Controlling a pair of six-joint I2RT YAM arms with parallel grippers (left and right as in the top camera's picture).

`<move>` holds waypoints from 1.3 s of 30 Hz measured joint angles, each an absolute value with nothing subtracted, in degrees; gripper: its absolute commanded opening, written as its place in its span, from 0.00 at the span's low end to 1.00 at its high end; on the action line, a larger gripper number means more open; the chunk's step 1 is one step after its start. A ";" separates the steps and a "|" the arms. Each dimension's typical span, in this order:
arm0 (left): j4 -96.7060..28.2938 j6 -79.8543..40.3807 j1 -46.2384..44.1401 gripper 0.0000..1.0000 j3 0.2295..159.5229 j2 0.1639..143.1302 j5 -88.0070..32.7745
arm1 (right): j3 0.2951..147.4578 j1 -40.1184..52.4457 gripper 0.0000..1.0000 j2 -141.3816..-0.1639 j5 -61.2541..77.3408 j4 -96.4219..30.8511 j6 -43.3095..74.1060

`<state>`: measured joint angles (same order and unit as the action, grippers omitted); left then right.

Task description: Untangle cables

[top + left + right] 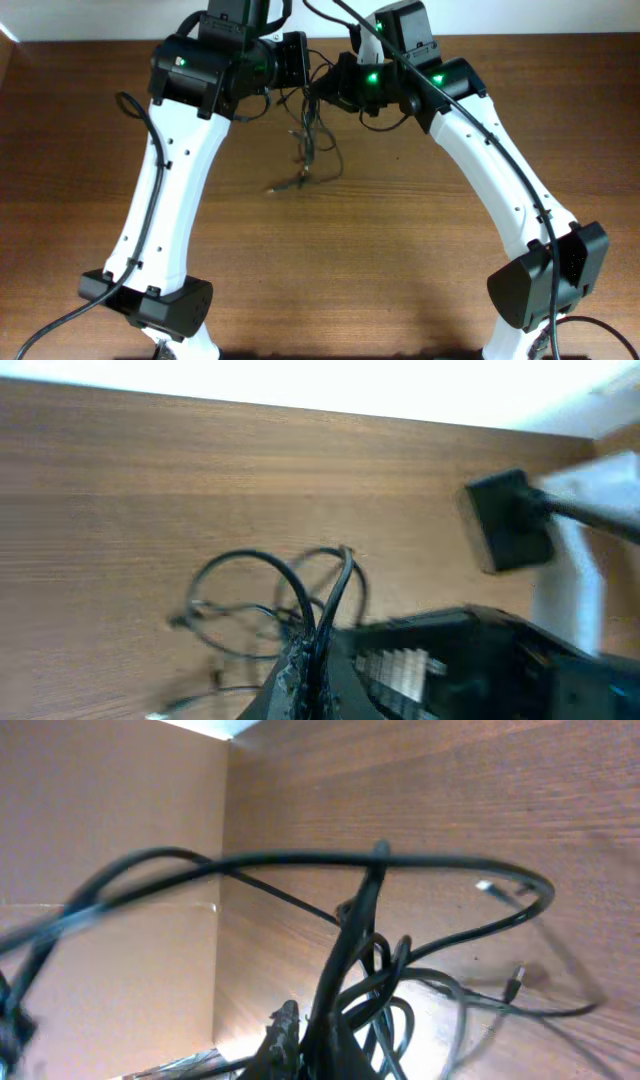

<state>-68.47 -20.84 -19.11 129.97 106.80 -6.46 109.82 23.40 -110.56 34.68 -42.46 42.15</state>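
Left gripper [300, 78] and right gripper [322, 92] are both closed, tips near each other at the far side of the brown wooden table [420, 230]. Each pinches the thin black flexible cables [308, 135].

Overhead: the cables hang as one tangled bunch between and below the two grippers. The lower loops hang above the table, and a loose plug end [272, 187] hangs out to the bunch's left.

Left wrist: the left gripper [305, 655] is clamped on a twisted bundle of cables [262, 592]. Two loops arch off its tip over the table, with thinner strands hanging beyond. A blurred black block [508, 520] on a white arm is at upper right.

Right wrist: the right gripper [300, 1040] is at the bottom edge, shut on a thick bunch of cables [365, 970] rising from it. One long strand arcs across the frame. A silver-tipped plug [485, 886] hangs at right and a second plug [515, 982] sits lower. The fingers are mostly hidden.
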 measured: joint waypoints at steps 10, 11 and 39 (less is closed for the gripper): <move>-71.11 -20.82 -16.25 0.00 129.95 107.24 5.85 | 109.82 9.80 0.04 -98.19 42.06 -52.97 30.63; -72.40 -20.80 -15.77 0.00 129.99 107.85 5.28 | 109.82 8.60 0.04 -96.33 44.07 -53.08 29.28; -72.42 3.68 -6.63 0.00 130.06 114.89 -40.77 | 109.30 8.51 0.60 -91.85 38.89 -65.14 22.04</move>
